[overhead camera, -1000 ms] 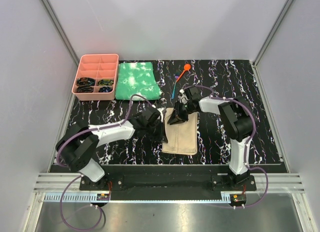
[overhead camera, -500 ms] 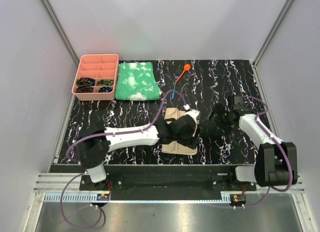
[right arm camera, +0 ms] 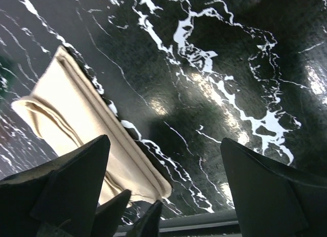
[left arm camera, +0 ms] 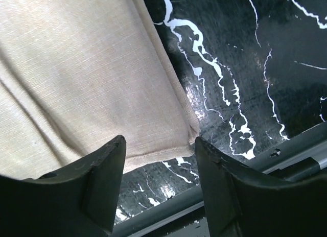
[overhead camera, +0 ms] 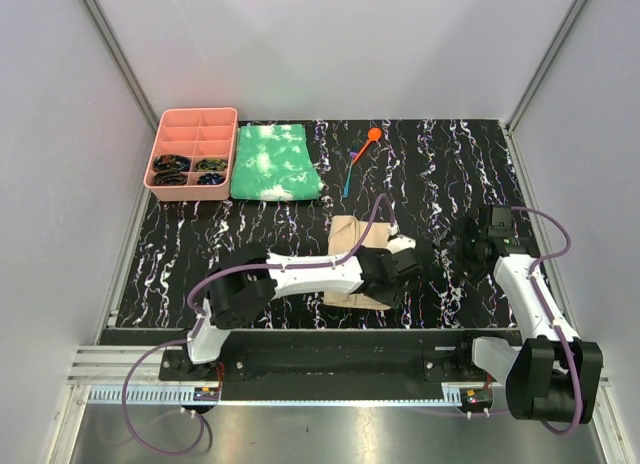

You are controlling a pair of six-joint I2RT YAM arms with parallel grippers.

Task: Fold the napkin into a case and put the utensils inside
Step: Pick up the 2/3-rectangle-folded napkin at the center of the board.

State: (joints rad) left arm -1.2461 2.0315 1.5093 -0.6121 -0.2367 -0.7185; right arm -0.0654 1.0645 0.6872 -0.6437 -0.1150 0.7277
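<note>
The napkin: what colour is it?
The napkin is plain beige, best seen in the left wrist view.

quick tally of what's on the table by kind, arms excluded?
Cloths: 2 (tan napkin, green-and-white cloth)
Utensils: 2 (orange spoon, blue utensil)
Trays: 1 (pink tray)
Total: 5
The dark pieces in the tray are too small to count, so they are left out.

I am counting one tan napkin (overhead camera: 348, 234), one orange spoon (overhead camera: 373, 136), one blue utensil (overhead camera: 347, 182), one green cloth (overhead camera: 275, 162), and one pink tray (overhead camera: 193, 113) holding perhaps four dark items (overhead camera: 170, 164), too small to tell.
</note>
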